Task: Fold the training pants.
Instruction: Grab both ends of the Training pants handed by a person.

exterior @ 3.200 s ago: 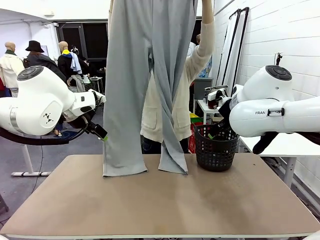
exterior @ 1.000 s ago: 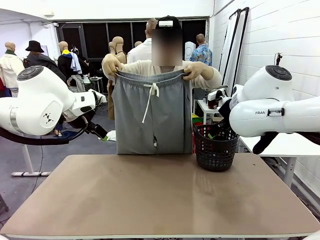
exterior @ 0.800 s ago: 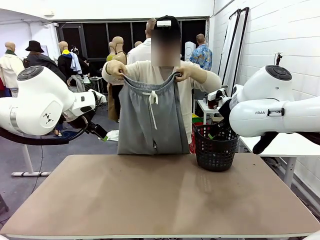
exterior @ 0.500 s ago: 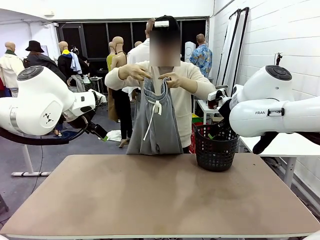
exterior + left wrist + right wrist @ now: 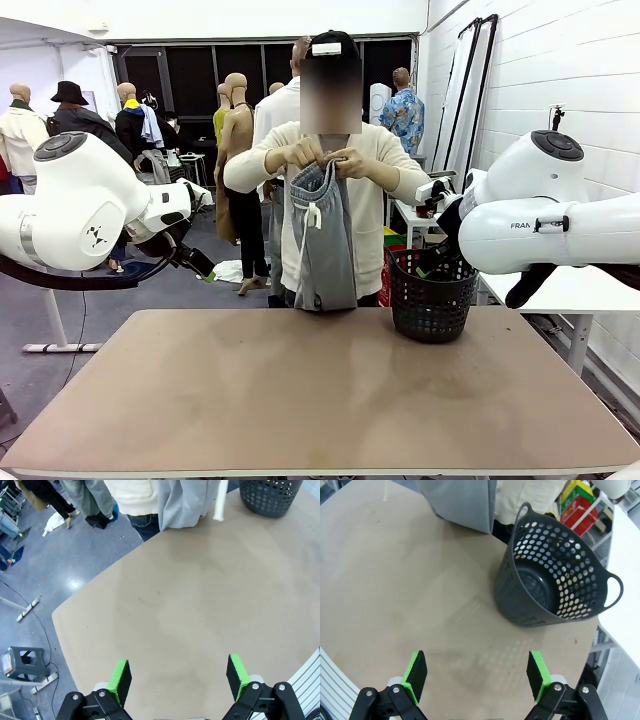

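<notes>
Front view: training pants hang up-and-down from person's hands, bunched narrow, at far edge of desk, not lying on it. Left pincer wide open, right pincer wide open, both empty. Pants far ahead, in middle, neither arm nearer.

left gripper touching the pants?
Apart. Left wrist view: the left gripper is open, with bare table ahead of it; the pants hang at the table's far edge, held by the person.
</notes>
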You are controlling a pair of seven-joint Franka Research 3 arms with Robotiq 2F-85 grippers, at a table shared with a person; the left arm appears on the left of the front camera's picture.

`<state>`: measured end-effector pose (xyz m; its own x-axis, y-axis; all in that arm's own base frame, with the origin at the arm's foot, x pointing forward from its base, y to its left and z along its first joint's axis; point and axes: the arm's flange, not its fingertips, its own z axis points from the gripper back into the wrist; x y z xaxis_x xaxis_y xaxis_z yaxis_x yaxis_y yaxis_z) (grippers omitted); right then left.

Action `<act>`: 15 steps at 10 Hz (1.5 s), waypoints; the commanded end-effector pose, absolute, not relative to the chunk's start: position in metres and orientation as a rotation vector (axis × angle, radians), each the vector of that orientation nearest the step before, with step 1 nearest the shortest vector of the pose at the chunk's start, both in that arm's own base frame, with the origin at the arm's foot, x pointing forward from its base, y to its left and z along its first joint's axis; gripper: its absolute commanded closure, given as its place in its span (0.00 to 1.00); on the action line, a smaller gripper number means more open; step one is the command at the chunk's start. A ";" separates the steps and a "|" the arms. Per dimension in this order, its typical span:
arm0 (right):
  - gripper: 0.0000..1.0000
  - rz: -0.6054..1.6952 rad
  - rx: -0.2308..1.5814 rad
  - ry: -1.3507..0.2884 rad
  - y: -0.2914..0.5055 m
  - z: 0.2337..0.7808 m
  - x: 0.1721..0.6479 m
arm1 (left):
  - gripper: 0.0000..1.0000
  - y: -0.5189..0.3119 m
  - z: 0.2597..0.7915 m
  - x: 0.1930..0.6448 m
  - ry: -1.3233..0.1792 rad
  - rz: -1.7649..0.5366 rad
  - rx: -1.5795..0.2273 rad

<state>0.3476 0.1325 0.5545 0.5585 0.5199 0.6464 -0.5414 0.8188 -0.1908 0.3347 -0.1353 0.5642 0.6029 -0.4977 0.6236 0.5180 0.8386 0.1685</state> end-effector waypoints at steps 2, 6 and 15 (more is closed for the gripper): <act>0.00 0.626 0.031 -0.753 0.133 0.555 0.348 | 0.00 -0.135 0.564 0.335 -0.707 -0.586 -0.043; 0.00 0.626 0.031 -0.753 0.133 0.555 0.348 | 0.00 -0.135 0.564 0.335 -0.707 -0.586 -0.043; 0.00 0.626 0.031 -0.753 0.133 0.555 0.348 | 0.00 -0.135 0.564 0.335 -0.707 -0.586 -0.043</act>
<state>0.3476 0.1325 0.5545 0.5585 0.5199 0.6464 -0.5414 0.8188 -0.1908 0.3347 -0.1353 0.5642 0.6029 -0.4977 0.6236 0.5180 0.8386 0.1685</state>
